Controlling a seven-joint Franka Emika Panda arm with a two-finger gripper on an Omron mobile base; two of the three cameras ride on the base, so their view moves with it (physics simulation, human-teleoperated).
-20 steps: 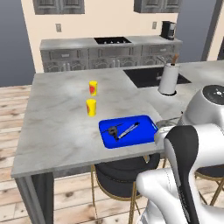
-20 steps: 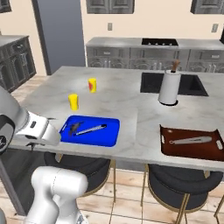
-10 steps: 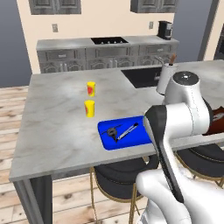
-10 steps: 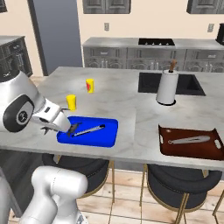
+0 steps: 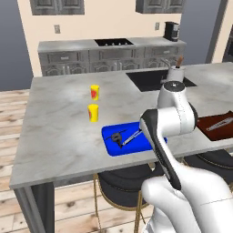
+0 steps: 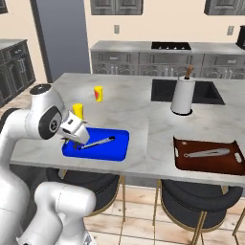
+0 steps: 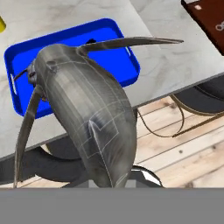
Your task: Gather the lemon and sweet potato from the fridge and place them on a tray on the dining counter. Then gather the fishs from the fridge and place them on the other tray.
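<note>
In the hand view the grey fish (image 7: 87, 118) covers the finger tips and part of the blue tray (image 7: 118, 41) — we cannot see where it is gripped. From the left base, the arm (image 5: 170, 118) hides the tray's right end, and the brown tray (image 5: 218, 126) runs off the edge.

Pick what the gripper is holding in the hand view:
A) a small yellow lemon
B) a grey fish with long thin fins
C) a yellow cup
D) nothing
B: the grey fish with long thin fins rises large from the gripper, above the bright blue rectangular tray on the light grey marbled counter.
</note>
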